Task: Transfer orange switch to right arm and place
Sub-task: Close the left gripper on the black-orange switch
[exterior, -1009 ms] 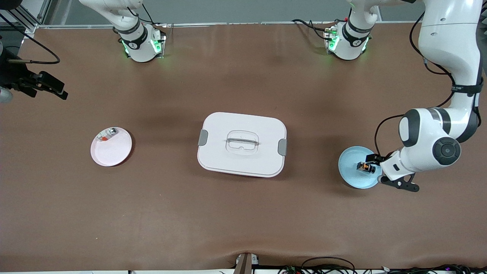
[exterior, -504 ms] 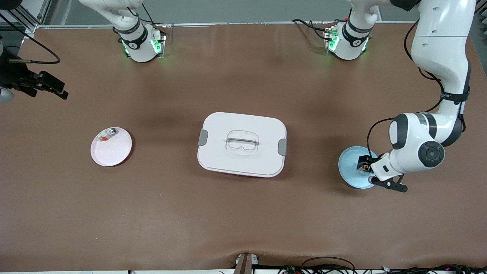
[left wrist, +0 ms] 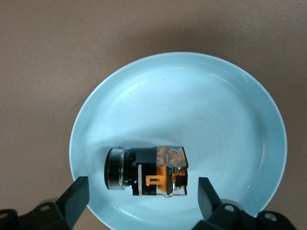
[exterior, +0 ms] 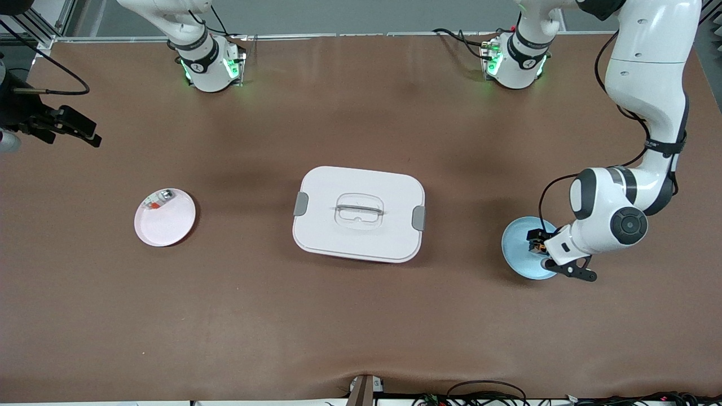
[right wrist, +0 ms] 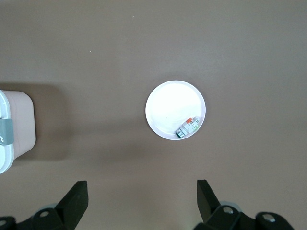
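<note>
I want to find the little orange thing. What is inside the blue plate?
The orange switch lies on its side in the blue plate, with the open left gripper right over it. Nothing else shows in the plate. The part of the plate under the switch is covered.
</note>
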